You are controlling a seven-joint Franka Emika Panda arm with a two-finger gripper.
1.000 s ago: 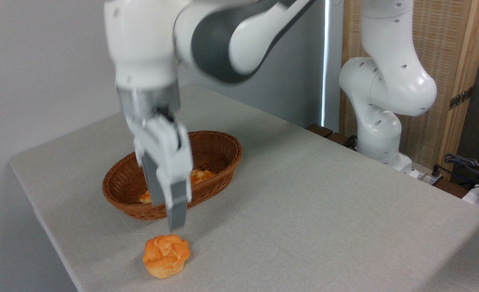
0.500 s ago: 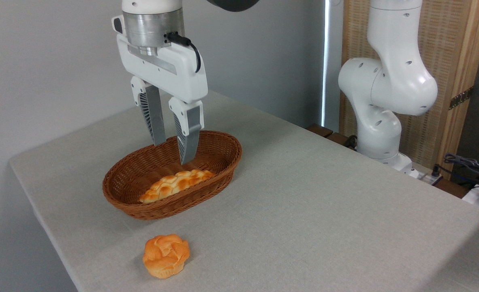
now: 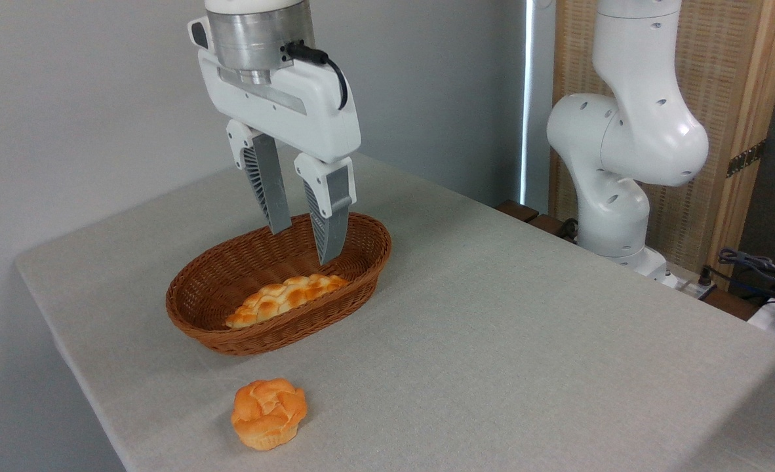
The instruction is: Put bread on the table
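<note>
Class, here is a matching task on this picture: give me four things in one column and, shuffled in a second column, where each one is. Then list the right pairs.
Things
1. bun
2. loaf
3. gripper
4. basket

Places
A. lying inside the basket
B. up in the air above the basket, open and empty
C. on the cloth near the table's front edge, in front of the basket
D. standing on the table, behind the bun

Pairs: 1-C, 2-A, 3-B, 4-D
</note>
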